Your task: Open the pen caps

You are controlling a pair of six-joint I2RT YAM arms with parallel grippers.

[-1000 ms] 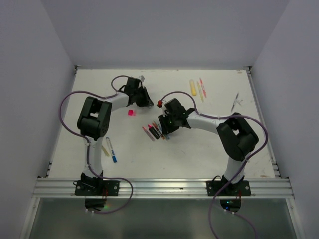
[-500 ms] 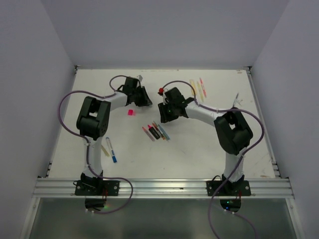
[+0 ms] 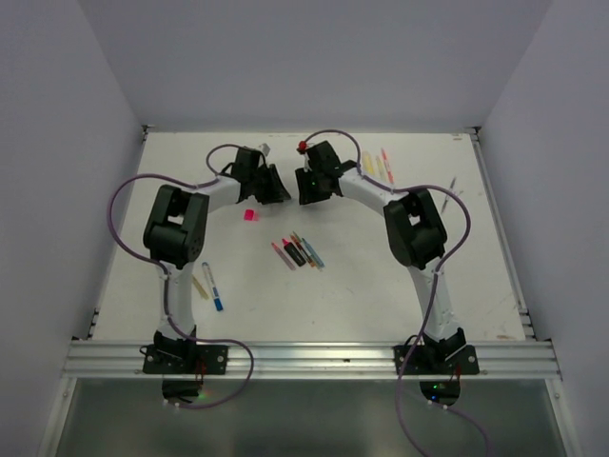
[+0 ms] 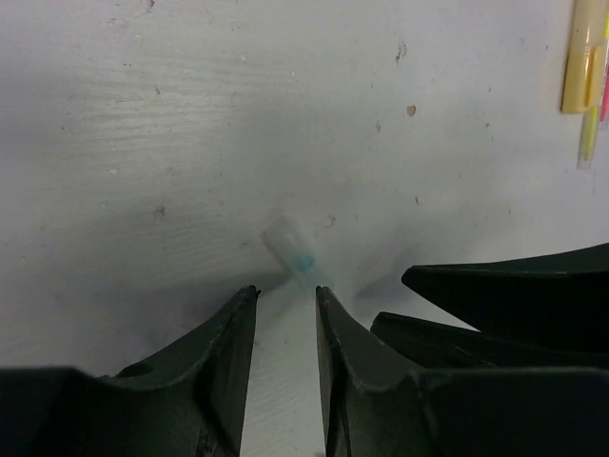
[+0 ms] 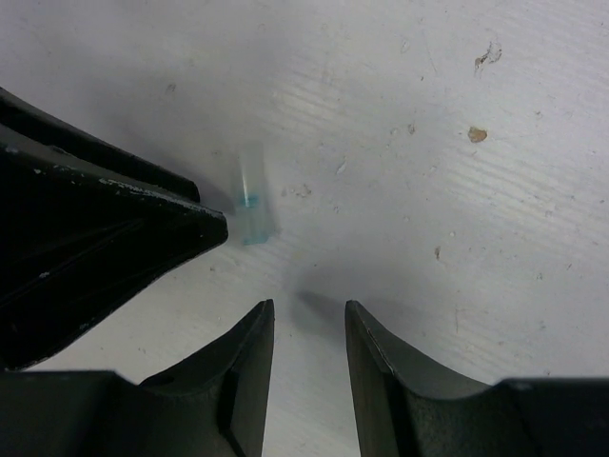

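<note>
Clear stubby plastic cap with teal band (image 4: 290, 250) lies loose on white table (image 3: 381, 286) between left hand (image 4: 285, 291) and right hand (image 5: 308, 307), both parted, empty. Cluster of slim pens (image 3: 297, 251) mid-table is probably already uncapped.

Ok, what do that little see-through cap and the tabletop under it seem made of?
The cap looks like translucent plastic, smooth: the white beneath shows faintly through it, with a teal band at one end. The tabletop seems white-painted wood, matte: fine grain lines and small chips show, though laminate is possible.
</note>
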